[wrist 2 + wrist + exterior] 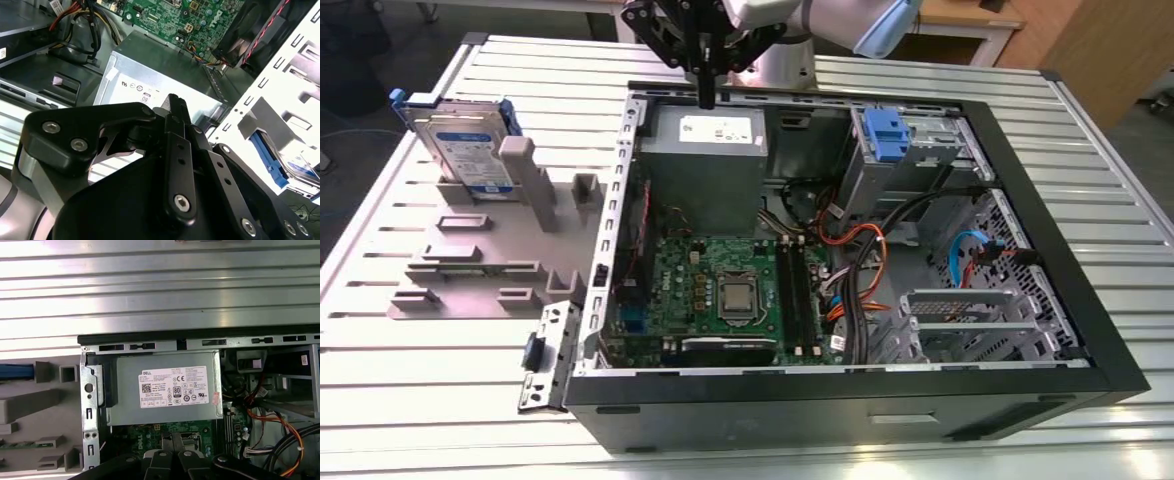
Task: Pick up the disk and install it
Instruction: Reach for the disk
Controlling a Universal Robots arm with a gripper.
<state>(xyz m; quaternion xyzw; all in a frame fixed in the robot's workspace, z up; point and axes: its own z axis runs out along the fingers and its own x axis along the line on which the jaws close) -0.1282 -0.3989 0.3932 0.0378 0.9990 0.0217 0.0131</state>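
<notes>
The open computer case (854, 395) is laid on the table (400, 390), with a fixture (480, 265) set just beside it on the exterior view's left. The disk (464, 140) is stood on edge at the fixture's far end. Inside the case, the power supply (704, 165) is placed behind the motherboard (720, 290), and the drive cage (907, 150) towards the exterior view's right. The gripper (706, 95) is held above the power supply's far edge.

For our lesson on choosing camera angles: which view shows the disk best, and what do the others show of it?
The exterior view: the disk stands on edge in the grey holder, whole, label showing. The second wrist view catches a blue rail and some label; the first wrist view, a thin blue edge.
</notes>
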